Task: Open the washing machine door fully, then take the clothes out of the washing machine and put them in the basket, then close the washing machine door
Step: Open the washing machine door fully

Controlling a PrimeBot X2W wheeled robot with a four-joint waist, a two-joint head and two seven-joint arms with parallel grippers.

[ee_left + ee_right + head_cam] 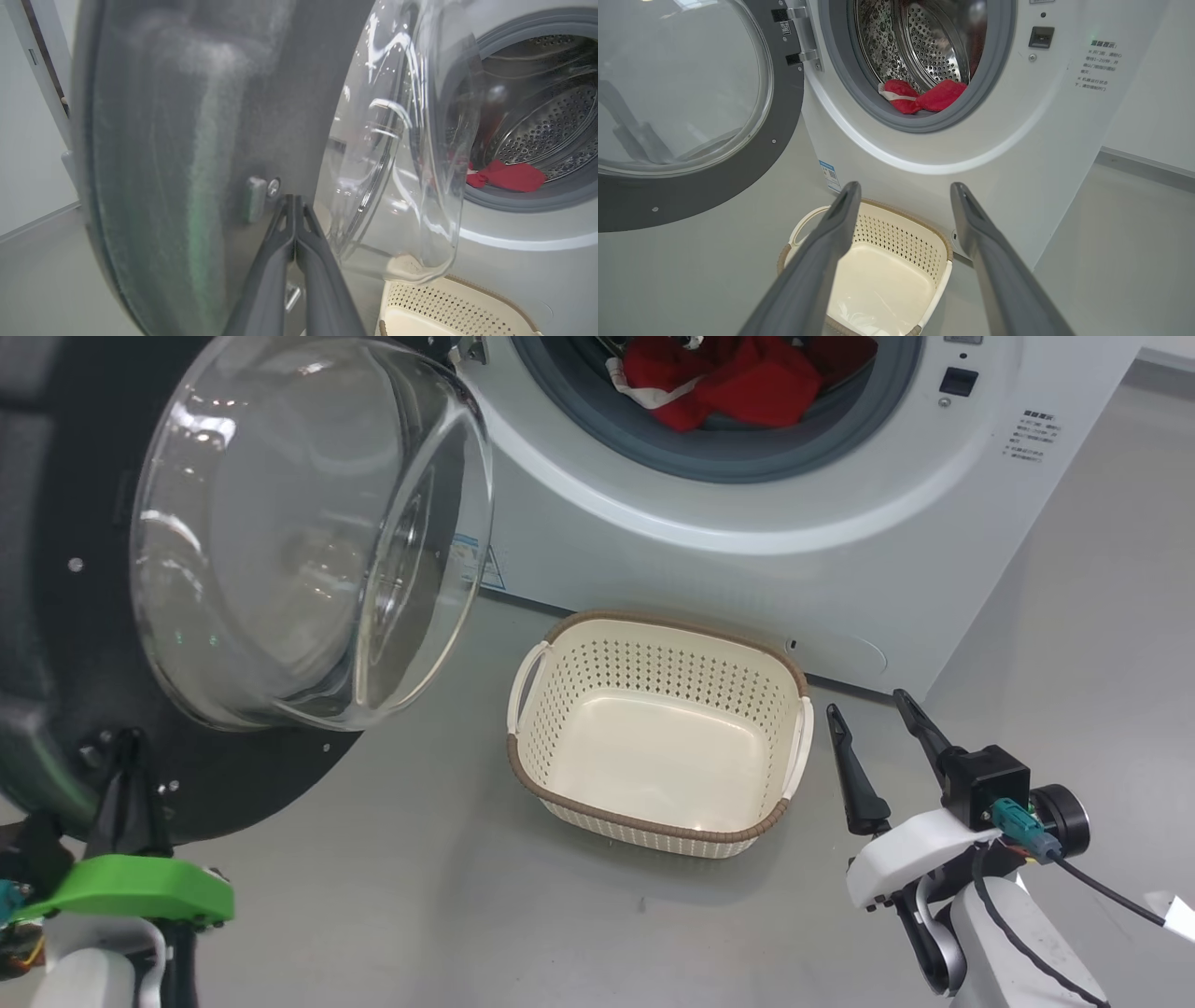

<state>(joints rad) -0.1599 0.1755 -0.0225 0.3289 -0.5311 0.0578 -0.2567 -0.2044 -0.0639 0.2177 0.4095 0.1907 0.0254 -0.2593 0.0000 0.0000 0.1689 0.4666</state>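
Note:
The washing machine door (56, 644) stands swung open at the left, its glass bowl (308, 523) bulging toward me. My left gripper (126, 747) is shut with nothing between its fingers, and its tips (294, 200) rest against the door's dark inner rim (187, 116). Red clothes (738, 383) lie at the mouth of the washing machine (653, 551), on the grey gasket; the right wrist view shows them at the bottom front of the steel drum (934, 98). The cream basket (644, 826) stands empty on the floor before the machine. My right gripper (868, 703) hangs open just right of the basket, apart from it (906, 186).
Grey floor (420, 896) stretches in front of and around the basket. The machine's right side meets a pale wall and skirting (1148, 163). A black cable with a white tag (1167, 915) trails from my right wrist.

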